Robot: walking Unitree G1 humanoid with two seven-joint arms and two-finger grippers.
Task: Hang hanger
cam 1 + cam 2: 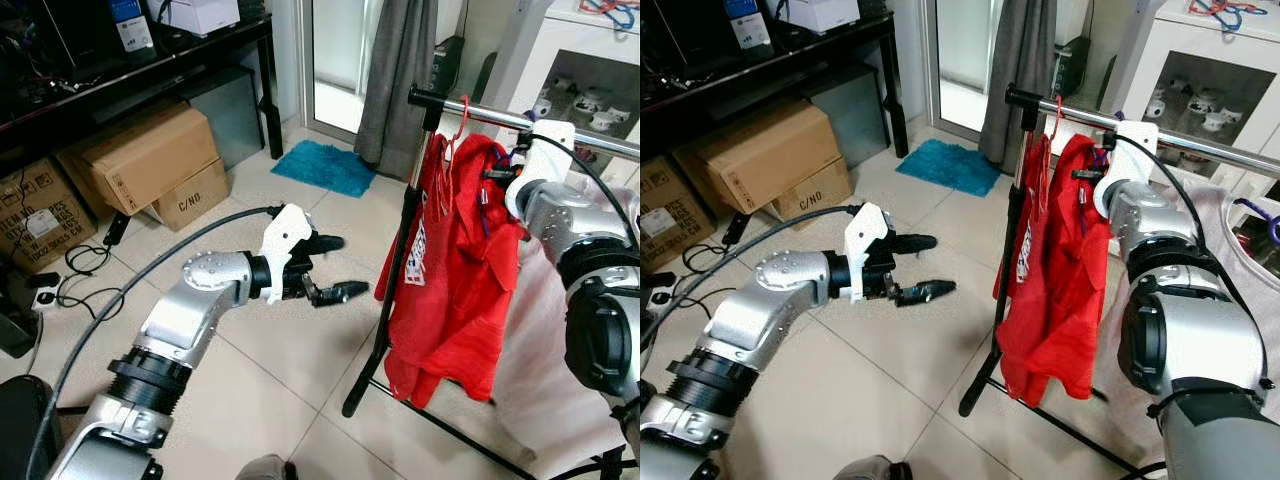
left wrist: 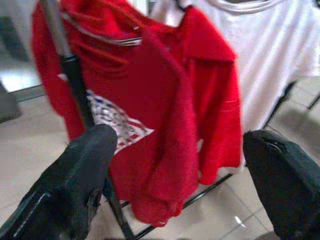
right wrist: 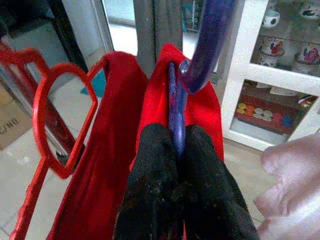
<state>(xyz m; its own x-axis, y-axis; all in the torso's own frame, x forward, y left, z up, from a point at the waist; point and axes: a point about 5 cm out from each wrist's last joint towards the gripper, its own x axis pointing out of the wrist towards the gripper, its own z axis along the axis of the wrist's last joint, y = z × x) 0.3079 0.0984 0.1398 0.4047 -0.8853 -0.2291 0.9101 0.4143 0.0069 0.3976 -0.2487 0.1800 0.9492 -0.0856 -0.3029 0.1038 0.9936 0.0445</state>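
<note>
Fingers of right gripper pressed together on neck of purple plastic hanger, seen from right wrist; hanger's curved purple hook rising above the pinch. Red garment draped over this hanger, hanging just below horizontal silver metal clothes rail and touching the right gripper at its collar. Whether the hook already sits on the rail: cannot tell.

Second red shirt with printed chest patch on red plastic hanger, beside the held garment, toward the rail's capped end; its hook over the rail. Black upright post of the rack descending from the rail's end to pale tiled floor.

Left gripper held level, well apart from the rail on its outer side, black fingers spread wide with nothing between them, pointing toward the red clothing.

White garment on the rail behind the red ones. Grey curtain and blue fluffy mat beyond the rail's end; brown cardboard boxes under dark table, far from the rail; white glass-fronted cabinet behind the rail.
</note>
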